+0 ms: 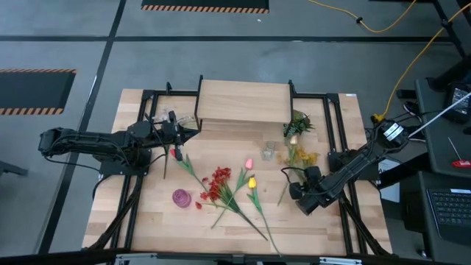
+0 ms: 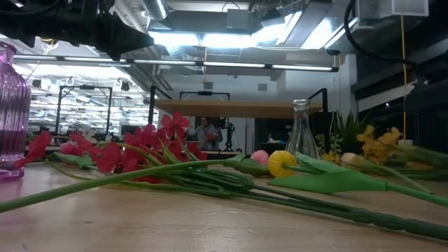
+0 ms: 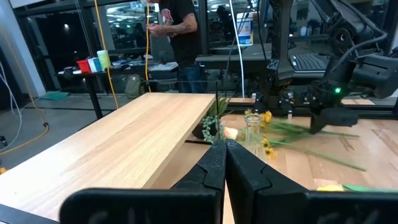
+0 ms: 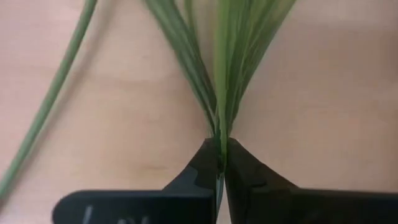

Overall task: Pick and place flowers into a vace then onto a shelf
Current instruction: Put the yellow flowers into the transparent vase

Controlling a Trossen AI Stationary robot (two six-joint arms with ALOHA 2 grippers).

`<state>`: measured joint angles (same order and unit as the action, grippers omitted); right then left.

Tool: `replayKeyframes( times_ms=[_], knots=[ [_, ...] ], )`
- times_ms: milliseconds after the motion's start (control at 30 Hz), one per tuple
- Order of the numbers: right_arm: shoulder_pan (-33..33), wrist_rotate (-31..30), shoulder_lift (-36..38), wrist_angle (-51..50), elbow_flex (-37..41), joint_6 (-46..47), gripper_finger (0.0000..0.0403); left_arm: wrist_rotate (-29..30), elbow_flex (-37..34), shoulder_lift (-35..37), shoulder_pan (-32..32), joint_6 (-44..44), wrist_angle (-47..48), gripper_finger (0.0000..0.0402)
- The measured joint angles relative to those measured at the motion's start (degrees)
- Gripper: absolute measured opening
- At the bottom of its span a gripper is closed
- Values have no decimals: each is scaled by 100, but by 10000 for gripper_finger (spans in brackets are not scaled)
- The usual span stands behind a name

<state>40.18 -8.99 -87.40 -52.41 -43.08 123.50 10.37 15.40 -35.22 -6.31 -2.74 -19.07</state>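
Right gripper clamped on a green stalk, left gripper shut by the shelf

Right gripper (image 4: pixel 221 163) sat low over the table's (image 1: pixel 324 228) right side, fingers pinched together on the thin green leaves and stalk of one flower stem (image 4: pixel 217 74); in the right wrist view the blades fanned out from the fingertips, flat against the wood. From above, that stem (image 1: pixel 288 182) ran toward the yellow blossoms (image 1: pixel 303 157) near the right frame rail.

Left gripper (image 1: pixel 193 133) was at the shelf's (image 1: pixel 243 101) left front corner, fingers pressed together with nothing between them. Left wrist view looked along the shelf board (image 3: pixel 124 146) toward the clear glass vase (image 3: pixel 252 127).

Rest of the flowers lay loose mid-table:
- red tulip (image 1: pixel 176 154) just beside the left gripper
- red berry spray (image 1: pixel 217 184) centre
- pink tulip (image 1: pixel 249 163) and yellow tulip (image 1: pixel 252 182) side by side, stalks spreading apart toward the front edge

Clear vase (image 1: pixel 268 152) stood upright in front of the shelf. Purple vase (image 1: pixel 182 197) stood left of the berry spray. Green foliage bunch (image 1: pixel 298 124) sat by the shelf's right end. A person (image 3: pixel 177 34) stood in the room beyond the table.
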Motion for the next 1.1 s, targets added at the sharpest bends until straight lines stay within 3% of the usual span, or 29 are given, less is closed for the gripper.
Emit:
replayKeyframes(
  times_ms=[600,767,1000,1100],
  knots=[
    [4,162,33,-3533,-2233,-377,6,1,0,-2,0,26,2,4],
    [7,129,35,-3761,-2674,-663,6,7,0,-2,0,41,2,4],
    [7,-717,35,-3759,-3077,-1024,6,17,0,-2,0,44,2,4],
    [7,-765,35,-3763,-3154,-1134,6,17,0,-2,0,44,2,4]
  ],
)
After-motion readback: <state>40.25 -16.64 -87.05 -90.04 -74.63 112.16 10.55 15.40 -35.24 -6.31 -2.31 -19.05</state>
